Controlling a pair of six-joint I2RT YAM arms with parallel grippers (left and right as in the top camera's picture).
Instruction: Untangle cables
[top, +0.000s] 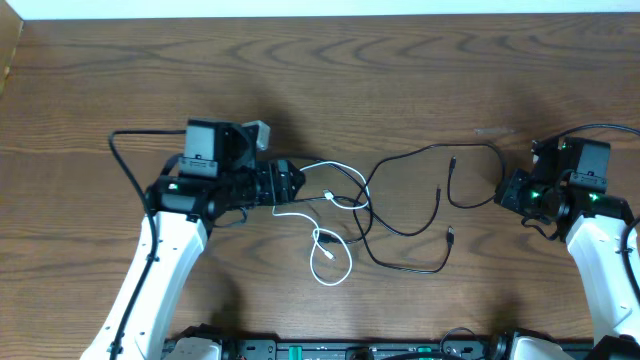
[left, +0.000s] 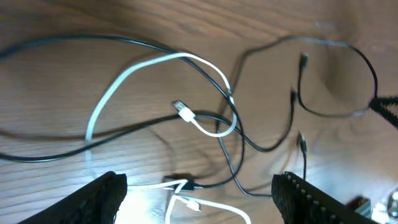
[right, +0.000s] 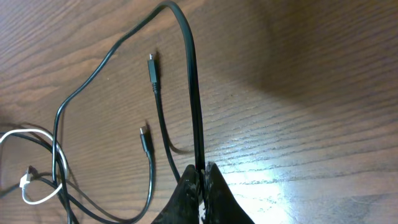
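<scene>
Thin cords lie looped on the bench (top: 400, 80): a white cable (left: 183, 111) tangled with black cables (right: 194, 93) just right of it. The left end effector (left: 199, 183) gapes over the white cable. Well right of it, the right end effector (right: 200, 177) pinches one black cable.

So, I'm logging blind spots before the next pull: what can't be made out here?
- Overhead: which strand lies on top where black cables cross the white cable; too small.
- Left wrist: white cable's lower loop, cut by the bottom edge.
- Right wrist: black cable beyond the pinch, hidden by the right gripper.
</scene>
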